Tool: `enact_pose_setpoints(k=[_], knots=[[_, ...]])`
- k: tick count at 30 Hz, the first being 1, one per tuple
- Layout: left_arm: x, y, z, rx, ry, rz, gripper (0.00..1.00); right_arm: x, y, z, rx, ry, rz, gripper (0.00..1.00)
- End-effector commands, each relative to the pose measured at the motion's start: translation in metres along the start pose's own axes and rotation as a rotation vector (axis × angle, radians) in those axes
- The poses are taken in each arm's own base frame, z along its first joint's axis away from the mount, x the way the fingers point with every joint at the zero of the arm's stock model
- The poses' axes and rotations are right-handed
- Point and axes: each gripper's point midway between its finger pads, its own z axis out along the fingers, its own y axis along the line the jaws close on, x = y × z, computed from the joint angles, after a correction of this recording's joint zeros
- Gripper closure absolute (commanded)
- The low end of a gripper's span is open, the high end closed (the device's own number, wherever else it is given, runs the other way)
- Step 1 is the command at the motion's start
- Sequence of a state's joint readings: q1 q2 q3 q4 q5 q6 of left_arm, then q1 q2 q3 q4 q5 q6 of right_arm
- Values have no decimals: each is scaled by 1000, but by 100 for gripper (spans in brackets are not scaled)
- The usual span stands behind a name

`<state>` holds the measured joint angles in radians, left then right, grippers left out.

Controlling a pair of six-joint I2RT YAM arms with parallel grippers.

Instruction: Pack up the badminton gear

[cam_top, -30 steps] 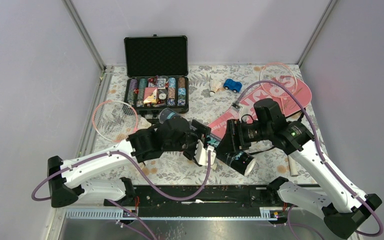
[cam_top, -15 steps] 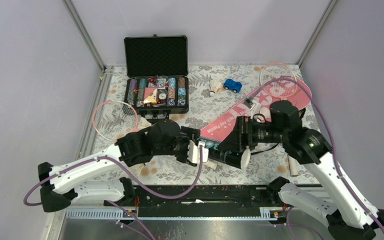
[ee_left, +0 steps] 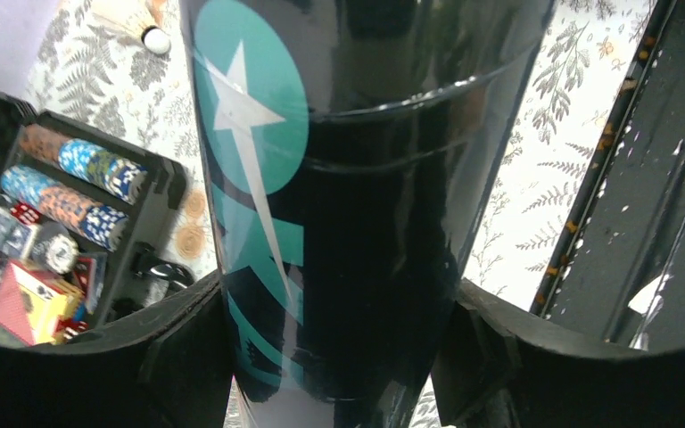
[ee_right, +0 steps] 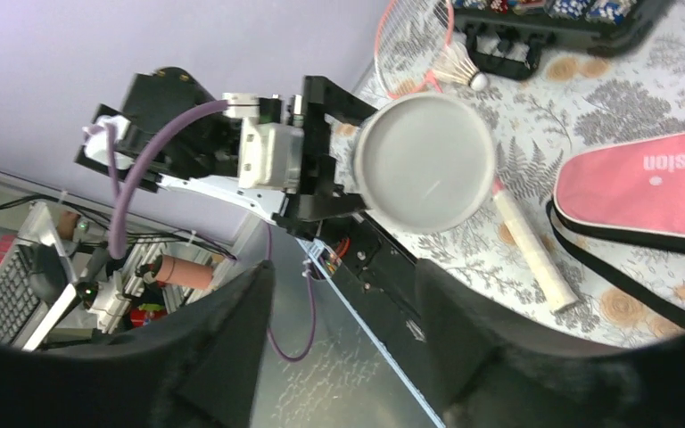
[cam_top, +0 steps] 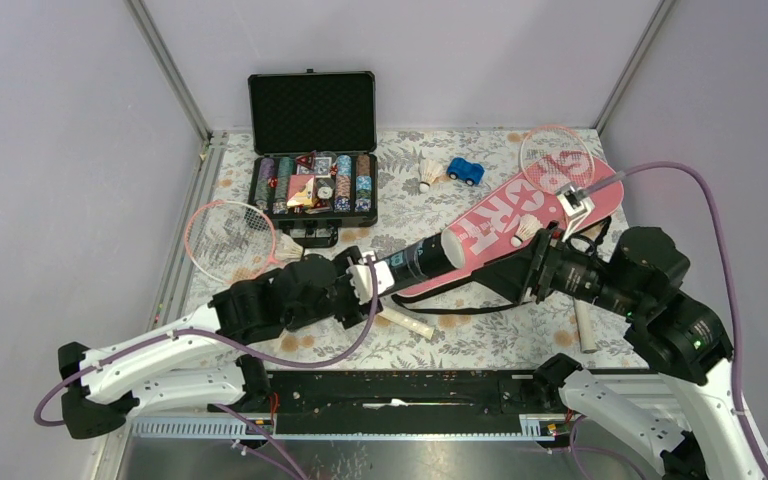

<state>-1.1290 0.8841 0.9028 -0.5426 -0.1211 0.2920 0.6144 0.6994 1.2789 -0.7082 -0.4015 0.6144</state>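
Note:
My left gripper (cam_top: 373,277) (ee_left: 339,357) is shut on the black tube with teal print (cam_top: 415,258) (ee_left: 339,178), which slants up toward the back right, its white cap (cam_top: 453,250) (ee_right: 425,163) over the pink SPORT cover (cam_top: 520,212) (ee_right: 651,196). My right gripper (cam_top: 532,270) (ee_right: 343,357) stands open and empty, just right of the tube's capped end. A shuttlecock (cam_top: 525,229) lies on the cover near it. One pink racket (cam_top: 228,238) (ee_right: 410,45) lies at the left with a shuttlecock (cam_top: 285,245) (ee_right: 459,67) beside it. The other racket's head (cam_top: 557,158) rests on the cover's far end.
The open black case of poker chips (cam_top: 312,150) (ee_left: 71,205) stands at the back. A third shuttlecock (cam_top: 425,175) and the blue toy car (cam_top: 466,171) lie behind the cover. White racket handles (cam_top: 405,322) (cam_top: 585,330) lie near the front edge. The cover's black strap (cam_top: 480,305) trails forward.
The tube passed from my right gripper to my left. The left arm swung it up to point back right, and the right gripper closed a little and rose.

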Motion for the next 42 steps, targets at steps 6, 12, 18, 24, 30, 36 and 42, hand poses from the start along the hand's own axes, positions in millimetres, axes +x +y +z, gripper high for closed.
enact_pose_setpoints(k=[6,12,18,24,30,36,42], knots=[[-23,-2,-7,-13,-73,-234,57,-13,23,5,-122,-25,-86,51],[-20,-9,-10,25,-87,-223,58,-12,21,21,-143,17,-83,53],[-19,-15,-11,55,-90,-233,59,-8,13,38,-135,64,-79,53],[-17,-23,-9,97,-80,-222,59,-10,11,47,-141,75,-87,54],[-15,-30,-9,132,-81,-215,59,-5,6,53,-141,97,-85,54],[-14,-31,-11,133,-87,-213,59,6,7,57,-184,148,-60,63],[-10,-30,-13,124,-89,-208,59,4,16,53,-227,110,-58,92]])
